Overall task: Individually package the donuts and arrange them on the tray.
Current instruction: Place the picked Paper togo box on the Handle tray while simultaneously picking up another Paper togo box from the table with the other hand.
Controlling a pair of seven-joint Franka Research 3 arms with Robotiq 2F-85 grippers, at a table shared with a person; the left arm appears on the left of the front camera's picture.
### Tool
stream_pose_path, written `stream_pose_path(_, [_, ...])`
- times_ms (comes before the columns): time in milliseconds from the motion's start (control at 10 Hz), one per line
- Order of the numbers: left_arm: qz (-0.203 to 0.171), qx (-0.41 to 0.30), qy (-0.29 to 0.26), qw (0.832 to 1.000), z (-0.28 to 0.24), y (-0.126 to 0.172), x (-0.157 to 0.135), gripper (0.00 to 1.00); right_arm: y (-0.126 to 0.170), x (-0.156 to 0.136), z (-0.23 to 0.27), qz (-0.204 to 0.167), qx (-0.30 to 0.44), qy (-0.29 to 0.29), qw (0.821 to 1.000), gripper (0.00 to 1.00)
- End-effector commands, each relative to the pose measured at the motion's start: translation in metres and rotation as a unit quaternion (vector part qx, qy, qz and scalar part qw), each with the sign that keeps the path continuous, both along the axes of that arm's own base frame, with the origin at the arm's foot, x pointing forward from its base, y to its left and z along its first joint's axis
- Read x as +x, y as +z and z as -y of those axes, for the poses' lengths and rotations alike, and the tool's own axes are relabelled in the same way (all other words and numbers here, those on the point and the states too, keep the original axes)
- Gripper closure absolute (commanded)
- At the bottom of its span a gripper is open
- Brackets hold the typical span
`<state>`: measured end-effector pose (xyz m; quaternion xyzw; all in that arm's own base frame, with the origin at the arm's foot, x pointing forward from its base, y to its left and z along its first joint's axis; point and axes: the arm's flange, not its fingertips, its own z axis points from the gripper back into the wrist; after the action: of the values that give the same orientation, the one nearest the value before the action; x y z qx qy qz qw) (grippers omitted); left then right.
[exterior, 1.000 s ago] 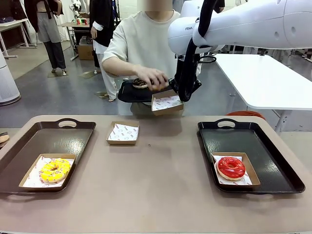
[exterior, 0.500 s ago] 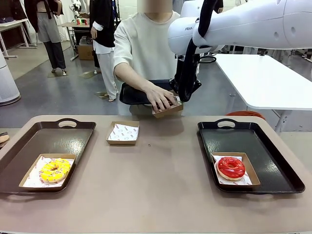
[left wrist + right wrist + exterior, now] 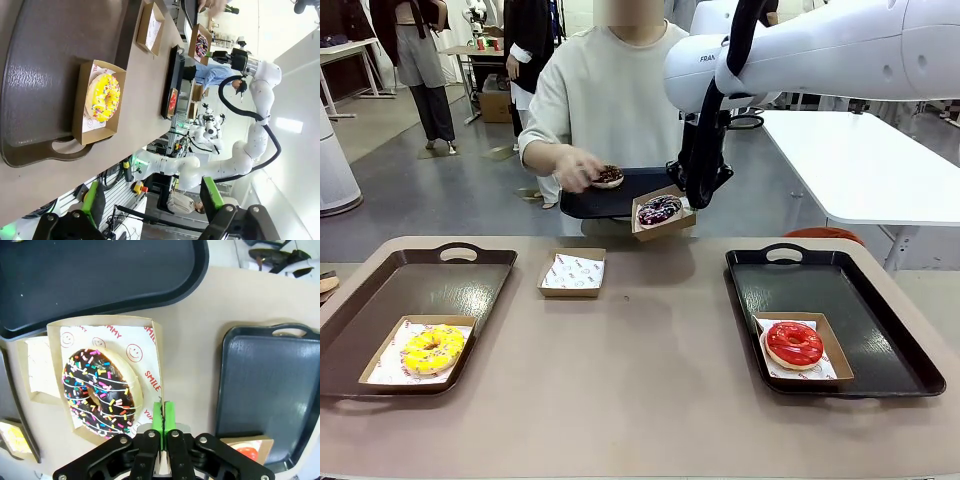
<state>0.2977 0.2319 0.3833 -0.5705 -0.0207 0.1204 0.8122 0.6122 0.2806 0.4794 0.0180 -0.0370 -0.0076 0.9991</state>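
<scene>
step: right gripper point(image 3: 163, 412) pinches box point(image 3: 156, 360) rim, donut point(image 3: 120, 400) inside.
left gripper point(image 3: 150, 196): jaws spread, empty.
next: lower box onto tray point(image 3: 800, 285) below, to its right.

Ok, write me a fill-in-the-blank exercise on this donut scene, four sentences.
1. The right gripper holds a brown cardboard box containing a dark ring donut topped with coloured ____.
2. The yellow ring donut lies boxed on the dark brown tray at the robot's ____.
3. The glossy ring donut on the black tray at the robot's right is ____.
4. The paper-lined cardboard box on the table between those trays is ____.
Missing words: sprinkles; left; red; empty.
</scene>
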Motion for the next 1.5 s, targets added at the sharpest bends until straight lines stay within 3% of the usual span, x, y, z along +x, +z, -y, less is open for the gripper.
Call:
stream_pose_path(0, [0.001, -0.003, 0.003, 1.0, 0.002, 0.002, -0.004, 0.0, 0.001, -0.003, 0.002, 0.003, 0.0, -0.001, 1.0, 1.0])
stream_pose_path(600, [0.001, -0.003, 0.003, 1.0, 0.002, 0.002, -0.004, 0.0, 0.0, 0.0, 0.0, 0.0, 0.0, 0.0, 1.0, 0.99])
stream_pose_path(800, [-0.009, 0.026, 0.001, 1.0, 0.006, 0.01, 0.007, 0.0, 0.011, -0.012, 0.016, -0.023, 0.0, 0.034, 0.999, 0.99])
stream_pose_path(1100, [-0.015, 0.104, 0.0, 0.994, 0.045, 0.066, 0.074, 0.0, 0.046, -0.042, 0.087, -0.002, 0.041, 0.039, 0.998, 0.99])
stream_pose_path(1200, [-0.023, 0.123, -0.006, 0.992, 0.058, 0.082, 0.101, 0.0, 0.051, -0.05, 0.119, 0.014, 0.051, 0.015, 0.998, 0.99])
stream_pose_path(1400, [-0.037, 0.189, -0.029, 0.981, 0.093, 0.1, 0.145, 0.0, 0.04, -0.065, 0.176, 0.009, 0.059, 0.007, 0.998, 0.99])
